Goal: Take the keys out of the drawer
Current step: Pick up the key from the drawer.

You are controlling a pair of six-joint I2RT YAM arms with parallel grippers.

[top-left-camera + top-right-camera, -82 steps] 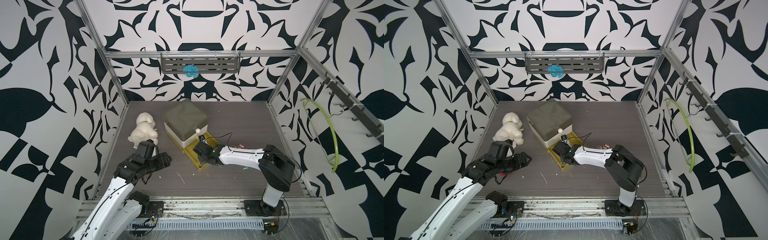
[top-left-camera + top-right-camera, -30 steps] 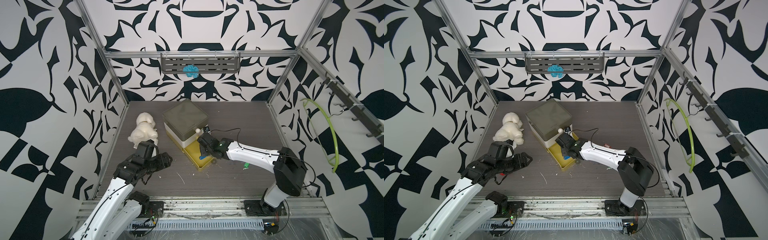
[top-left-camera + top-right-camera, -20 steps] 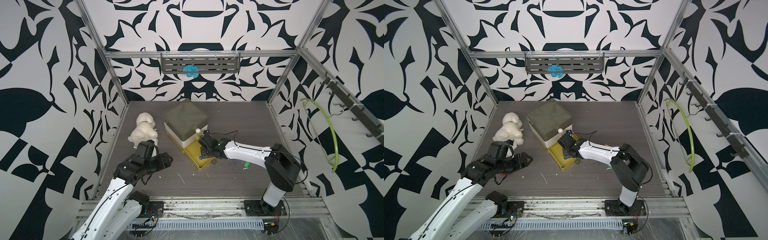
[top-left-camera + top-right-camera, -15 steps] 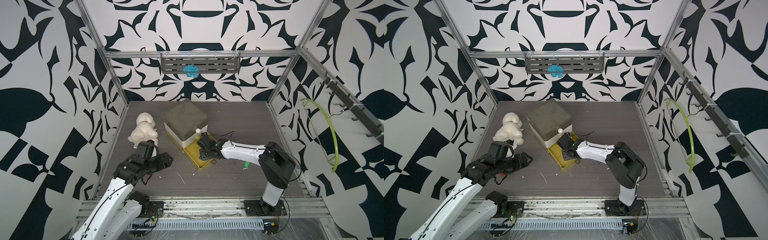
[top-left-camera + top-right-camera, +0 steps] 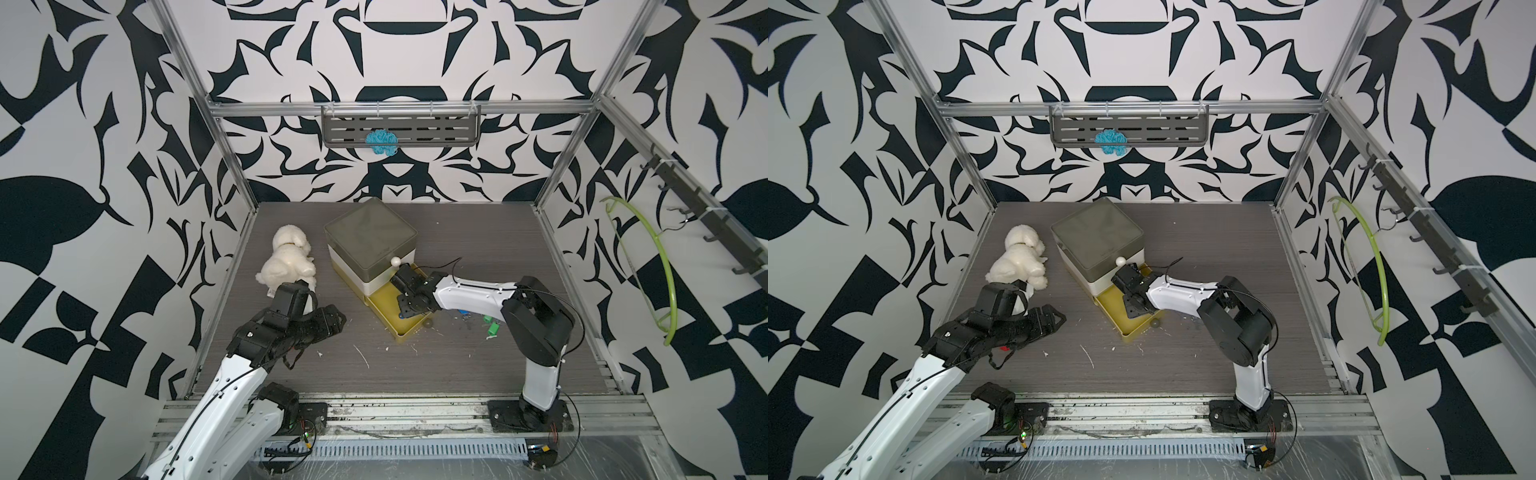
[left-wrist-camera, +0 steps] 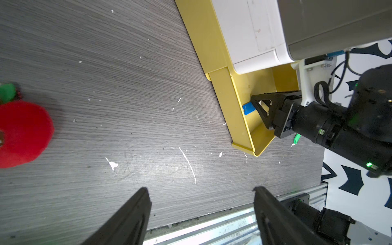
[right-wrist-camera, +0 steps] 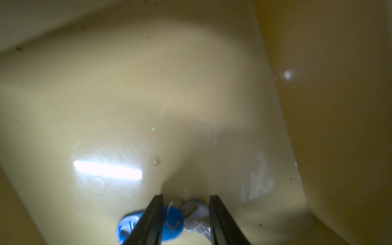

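My R gripper (image 7: 186, 197) down in yellow drawer (image 7: 191, 84), jaws apart astride blue-tagged key (image 7: 195, 214), my L gripper (image 6: 201, 188) spread wide, nothing between

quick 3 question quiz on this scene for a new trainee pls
1. True or false: the left gripper is open with nothing between its jaws.
2. The right gripper, down in the yellow drawer, straddles a key with which tag? A red, B blue, C green.
3. Which soft toy lies beside the drawer box?
Key: 1 true. 2 B. 3 the white plush dog.
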